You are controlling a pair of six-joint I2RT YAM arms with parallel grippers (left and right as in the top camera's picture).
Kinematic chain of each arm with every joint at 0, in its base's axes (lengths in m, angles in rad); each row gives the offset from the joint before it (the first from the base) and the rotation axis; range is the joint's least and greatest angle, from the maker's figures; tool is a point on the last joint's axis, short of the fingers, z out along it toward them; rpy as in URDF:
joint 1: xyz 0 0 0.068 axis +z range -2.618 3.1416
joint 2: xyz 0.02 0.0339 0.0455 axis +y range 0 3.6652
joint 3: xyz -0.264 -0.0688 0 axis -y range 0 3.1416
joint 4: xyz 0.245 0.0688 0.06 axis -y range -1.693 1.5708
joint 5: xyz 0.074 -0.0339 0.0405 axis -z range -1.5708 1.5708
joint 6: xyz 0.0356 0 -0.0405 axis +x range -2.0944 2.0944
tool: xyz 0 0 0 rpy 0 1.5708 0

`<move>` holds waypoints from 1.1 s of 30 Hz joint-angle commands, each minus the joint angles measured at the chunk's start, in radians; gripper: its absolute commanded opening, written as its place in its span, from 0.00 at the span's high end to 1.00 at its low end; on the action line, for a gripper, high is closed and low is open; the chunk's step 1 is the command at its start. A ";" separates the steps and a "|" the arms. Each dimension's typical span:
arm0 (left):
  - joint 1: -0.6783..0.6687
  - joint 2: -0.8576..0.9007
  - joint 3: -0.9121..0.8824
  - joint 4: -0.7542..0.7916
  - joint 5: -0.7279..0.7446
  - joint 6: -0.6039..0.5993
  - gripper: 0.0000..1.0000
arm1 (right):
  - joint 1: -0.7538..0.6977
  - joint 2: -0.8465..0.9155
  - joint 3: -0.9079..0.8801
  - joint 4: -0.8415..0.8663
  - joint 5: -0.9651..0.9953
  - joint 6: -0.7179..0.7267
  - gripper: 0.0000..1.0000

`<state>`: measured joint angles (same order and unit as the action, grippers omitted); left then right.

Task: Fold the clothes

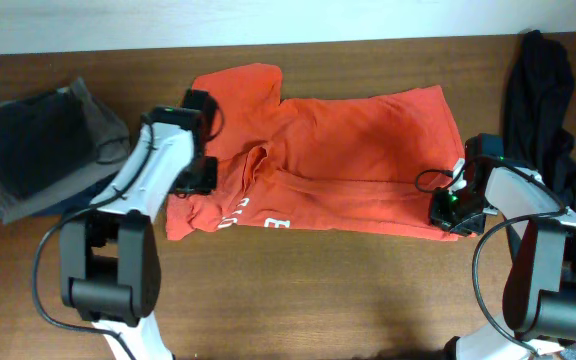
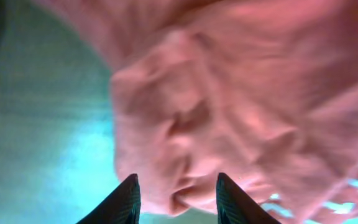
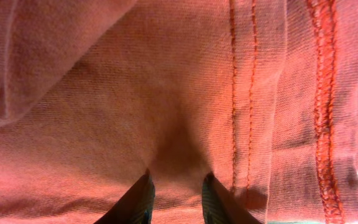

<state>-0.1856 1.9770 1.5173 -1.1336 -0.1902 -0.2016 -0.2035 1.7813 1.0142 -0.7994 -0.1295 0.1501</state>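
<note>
At the left end of the T-shirt [image 1: 348, 160], the left fingers [image 2: 126, 202] stand moderately apart with nothing clamped. A bunched lump of the red-orange cloth sits in the gap at their tips, and the left wrist view shows neither finger pressing it flat. Bare tabletop [image 1: 298, 290] shows to one side of that lump. From overhead, these fingers point down at the shirt's rumpled left edge, close to the white lettering [image 1: 258, 215] that runs along the near edge.

At the opposite end, the right fingers [image 3: 219, 205] stand part open over the T-shirt. The cloth darkens under a soft shadow at their tips. Just beside the fingertips, rows of hem stitching [image 3: 322, 93] run straight up the right wrist view, and a thin strip of tabletop shows past the hem. Overhead, this gripper sits at the shirt's near right corner.

The T-shirt lies spread across the middle of the tabletop, its long side running left to right. One short sleeve juts out at the far left, and soft wrinkles gather left of centre.

A limp black garment [image 1: 538, 90] is draped at the far right corner, behind the right arm, with a strip of wood between it and the shirt. A pile of grey and dark clothes [image 1: 38, 150] rests at the left edge, beside the left arm and apart from the shirt.
</note>
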 commanded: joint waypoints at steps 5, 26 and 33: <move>0.057 -0.014 -0.057 -0.012 0.067 -0.046 0.60 | 0.007 0.007 -0.006 0.002 0.010 -0.003 0.69; 0.078 -0.014 -0.330 0.135 -0.167 -0.110 0.92 | 0.007 0.007 -0.006 0.000 0.010 -0.003 0.69; 0.151 -0.014 -0.330 0.097 -0.245 -0.154 0.93 | 0.006 0.007 -0.006 0.000 0.045 -0.003 0.68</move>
<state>-0.0769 1.9530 1.2015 -1.0260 -0.3428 -0.3195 -0.2031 1.7813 1.0142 -0.7994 -0.1291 0.1501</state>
